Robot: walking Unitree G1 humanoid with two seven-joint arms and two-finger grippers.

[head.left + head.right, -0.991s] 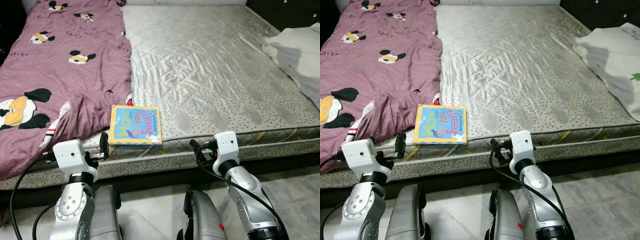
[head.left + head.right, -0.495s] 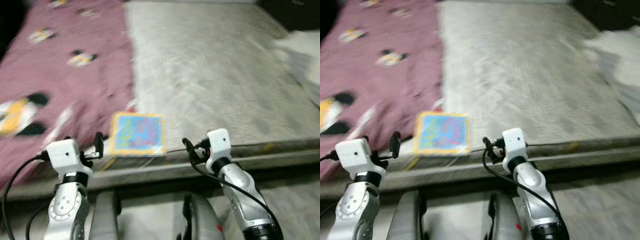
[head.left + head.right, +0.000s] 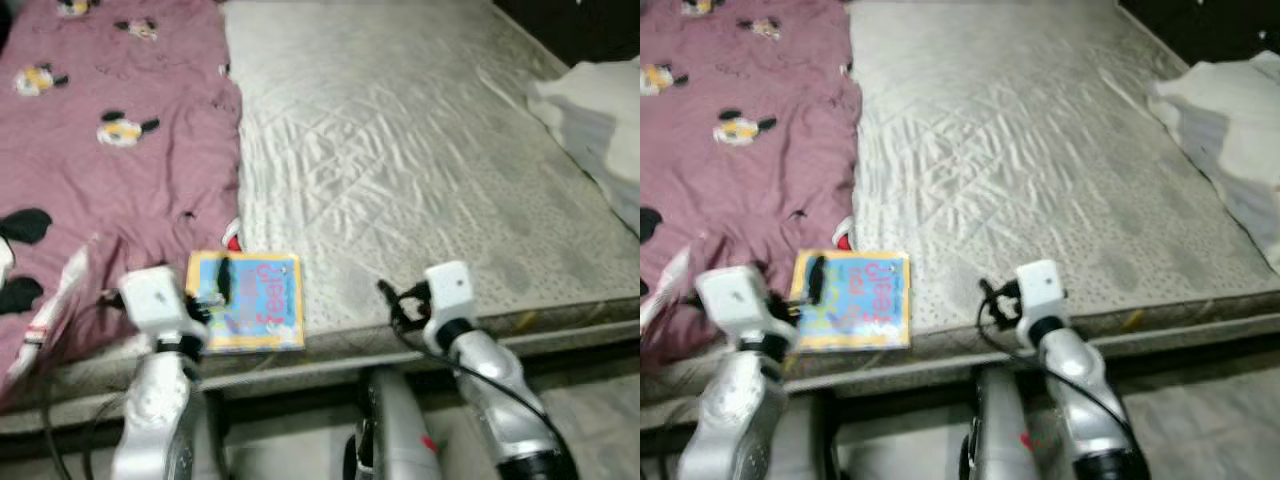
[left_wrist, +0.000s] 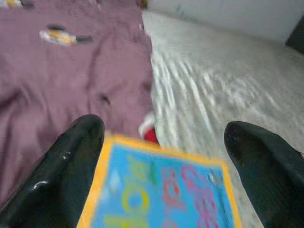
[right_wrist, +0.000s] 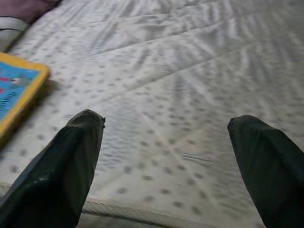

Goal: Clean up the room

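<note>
Hovering over the near edge of the bed, your left gripper (image 4: 161, 156) has its two black fingers spread wide, with the children's book (image 3: 248, 313) lying flat between and below them in the left wrist view. From the head camera you see that gripper's fingers (image 3: 224, 277) above the book's left half, though you cannot tell whether they touch the cover. Your right gripper (image 5: 166, 156) is likewise opened wide and holding nothing, poised over bare mattress (image 3: 400, 170) near the bed's front edge, well to the right of the book; a yellow corner of the book shows at the side of its wrist view. The book, yellow-bordered with a blue cover and colourful lettering, rests at the near edge of the grey quilted mattress, just beside the maroon cartoon-mouse blanket (image 3: 100, 150) that covers the left part of the bed. A white cloth (image 3: 595, 105) lies heaped at the far right of the mattress.
</note>
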